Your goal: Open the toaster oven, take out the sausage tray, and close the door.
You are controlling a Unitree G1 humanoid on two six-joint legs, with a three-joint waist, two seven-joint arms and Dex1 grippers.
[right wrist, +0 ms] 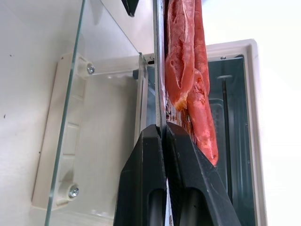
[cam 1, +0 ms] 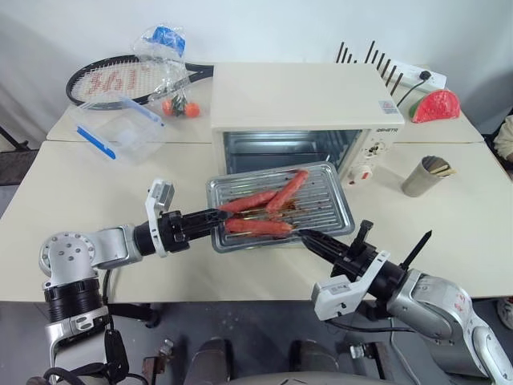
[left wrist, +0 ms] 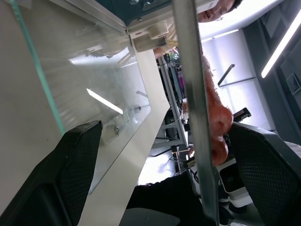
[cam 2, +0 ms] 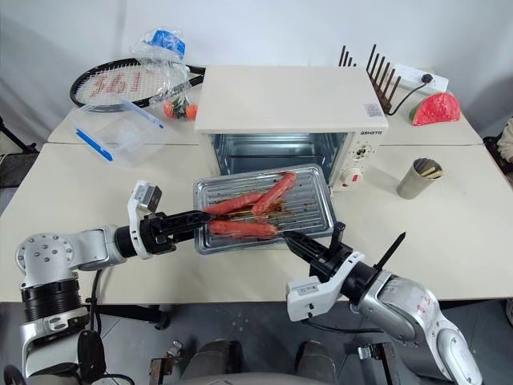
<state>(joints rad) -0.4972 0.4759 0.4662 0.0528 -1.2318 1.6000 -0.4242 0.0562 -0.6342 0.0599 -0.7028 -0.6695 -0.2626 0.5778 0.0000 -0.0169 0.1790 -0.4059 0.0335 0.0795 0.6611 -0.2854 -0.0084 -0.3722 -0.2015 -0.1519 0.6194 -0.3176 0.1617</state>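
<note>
The cream-white toaster oven [cam 1: 296, 96] stands at the table's middle with its cavity open. Its glass door [right wrist: 101, 141] lies folded down, the bar handle [right wrist: 56, 141] at its outer end. The shiny ribbed sausage tray [cam 1: 325, 204] hovers just in front of the opening, above the door, carrying three red-orange sausages [cam 1: 284, 192]. My right gripper [cam 1: 309, 235] is shut on the tray's near rim, as the right wrist view shows [right wrist: 163, 127]. My left gripper [cam 1: 216, 216] is open, its fingers [left wrist: 75, 160] straddling the tray's left edge without clamping it.
A clear plastic box with a blue strip [cam 1: 120, 128], a tennis racket [cam 1: 112, 80] and a plastic bag [cam 1: 164, 48] lie at the back left. A grey cup [cam 1: 425, 175], a watermelon slice [cam 1: 435, 104], a black rack [cam 2: 377, 76] and a power strip [cam 1: 421, 76] are at the right.
</note>
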